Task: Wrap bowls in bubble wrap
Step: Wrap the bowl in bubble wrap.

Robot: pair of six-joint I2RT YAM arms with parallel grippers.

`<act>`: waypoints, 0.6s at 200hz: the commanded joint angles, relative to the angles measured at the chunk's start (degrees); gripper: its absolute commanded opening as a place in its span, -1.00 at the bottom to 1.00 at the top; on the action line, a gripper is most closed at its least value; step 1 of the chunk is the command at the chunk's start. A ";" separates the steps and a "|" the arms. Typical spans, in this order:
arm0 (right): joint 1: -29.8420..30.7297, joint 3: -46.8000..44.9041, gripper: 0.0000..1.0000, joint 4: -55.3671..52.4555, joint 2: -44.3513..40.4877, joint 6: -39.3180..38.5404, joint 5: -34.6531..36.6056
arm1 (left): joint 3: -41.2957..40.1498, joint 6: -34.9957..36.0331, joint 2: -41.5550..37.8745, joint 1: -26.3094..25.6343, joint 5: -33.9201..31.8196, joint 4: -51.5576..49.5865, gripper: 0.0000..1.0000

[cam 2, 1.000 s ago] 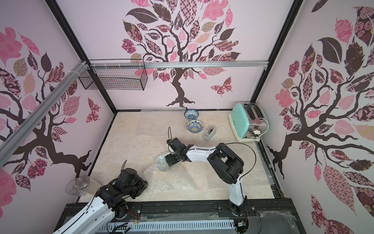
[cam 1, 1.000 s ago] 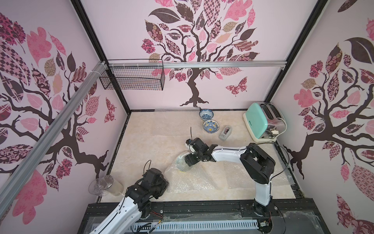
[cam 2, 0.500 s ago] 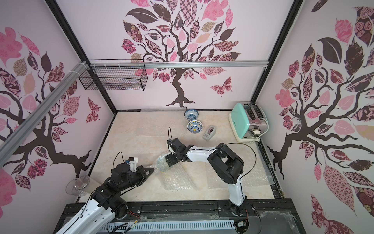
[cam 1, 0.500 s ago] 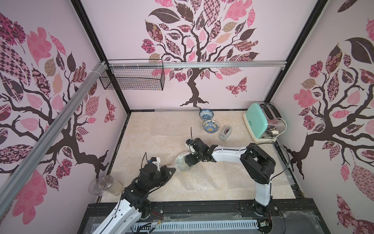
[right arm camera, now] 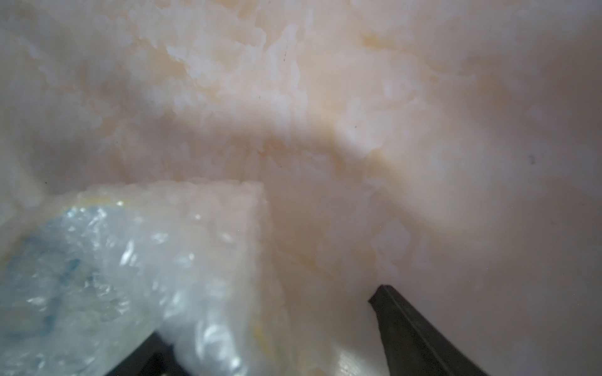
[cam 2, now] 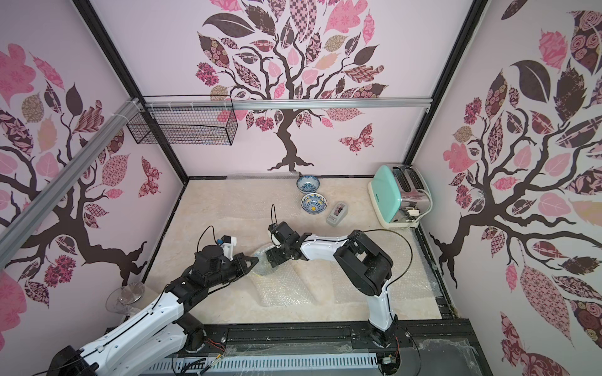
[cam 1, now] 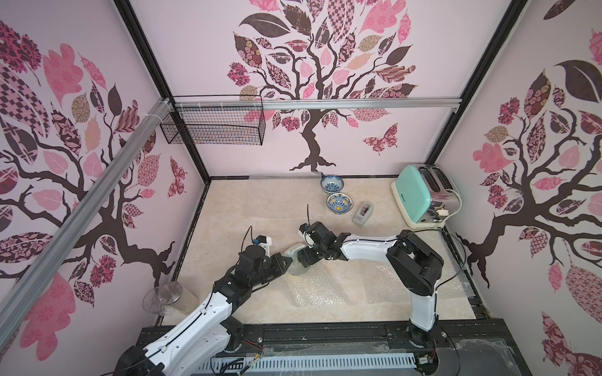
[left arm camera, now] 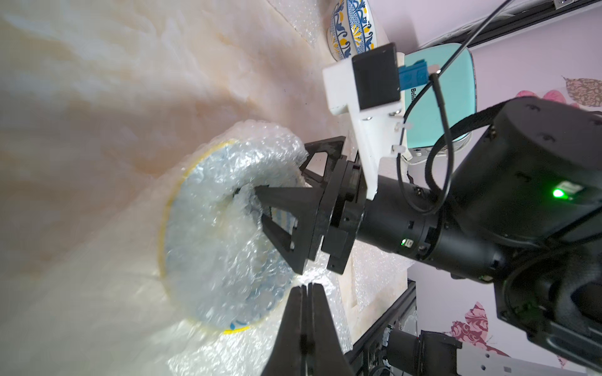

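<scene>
A: Nearest the front rail, the bubble wrap (cam 1: pixel 312 289) lay rumpled on the table (cam 1: pixel 228 208), well apart from the toaster (cam 1: pixel 420 195) and forward of it. Which step did you make this?

B: First bowl, mid-wrap, I'd judge. The yellow-rimmed bowl (left arm camera: pixel 208 254) sat just past that sheet, far out from the toaster toward the left arm's side. Wrap was draped over its mouth and sagged into the hollow.

A: And the left gripper (left arm camera: pixel 307 286)?

B: Jaws pressed flat together, tips held above the wrap at the bowl's near rim. Whether a fold was nipped between them, I couldn't tell.

A: The right gripper (left arm camera: pixel 280 174) sat on the toaster's side of that bowl.

B: Jaws spread wide, clamped on nothing. One finger (left arm camera: pixel 283 197) was poked down into the wrap inside the bowl. The other stood outside the rim, and the right wrist view showed bare table beside it.

A: So, the next move?

B: To my eye, the loose sheet needed drawing round the uncovered side and tucking under, with one arm pinning the bowl. Light crockery, slippery film: it could skid.

A: Farther back?

B: A small grey tape dispenser (cam 1: pixel 362 213) near the toaster. Then came the yellow-accented bowl (cam 1: pixel 339 203) on the dispenser's far side from the toaster. Last, the blue-and-white bowl (cam 1: pixel 332 185) by the back wall, both of them bare.
</scene>
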 commanded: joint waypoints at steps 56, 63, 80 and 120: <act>-0.38 -2.79 0.66 -5.00 1.73 0.36 -0.11 | 5.89 6.76 3.30 1.54 -5.31 -4.38 -1.00; -0.39 -2.62 0.66 -5.12 1.84 0.37 -0.22 | 6.36 5.99 0.73 1.53 -10.03 -8.79 -0.90; -0.39 -2.51 0.66 -5.18 1.76 0.36 -0.13 | 6.35 4.03 -5.54 2.43 -18.62 -18.19 -0.21; -0.39 -2.57 0.66 -5.14 1.76 0.39 -0.22 | -0.51 3.00 -15.29 9.02 -16.87 -22.53 0.90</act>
